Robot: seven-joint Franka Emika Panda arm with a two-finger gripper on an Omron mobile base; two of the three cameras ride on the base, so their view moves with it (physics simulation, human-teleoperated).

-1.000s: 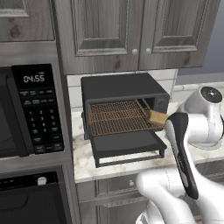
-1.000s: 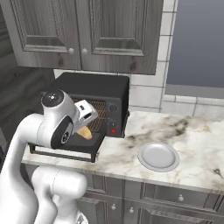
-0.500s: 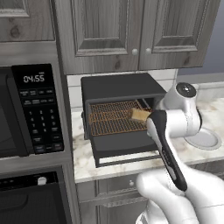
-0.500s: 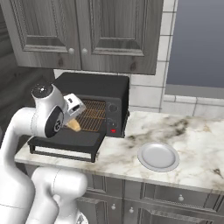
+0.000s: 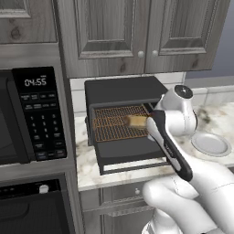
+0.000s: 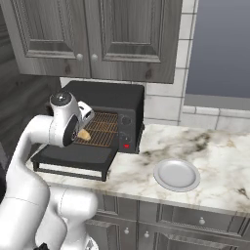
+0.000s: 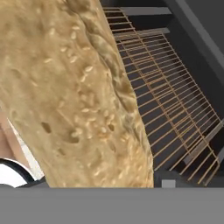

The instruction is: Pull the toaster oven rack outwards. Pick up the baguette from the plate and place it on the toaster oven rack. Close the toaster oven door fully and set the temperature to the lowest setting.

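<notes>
The black toaster oven (image 5: 119,87) (image 6: 110,93) stands on the counter with its door (image 5: 132,157) (image 6: 73,155) dropped open. Its copper rack (image 5: 109,128) (image 6: 102,129) (image 7: 175,109) is pulled out over the door. My gripper (image 6: 84,128) is shut on the tan baguette (image 5: 136,121) (image 6: 84,135) (image 7: 74,96), holding it just above the rack's right part. In the hand view the bread looms close over the wire mesh. The white plate (image 5: 211,143) (image 6: 177,174) lies bare on the counter to the right of the oven.
A black microwave (image 5: 27,119) with keypad and clock stands left of the oven. Grey cabinets (image 5: 137,32) hang above. The oven's dial strip with a red light (image 6: 127,145) faces the marble counter (image 6: 215,151).
My arm has swung left, carrying the baguette from beside the oven's right edge to over the rack.
</notes>
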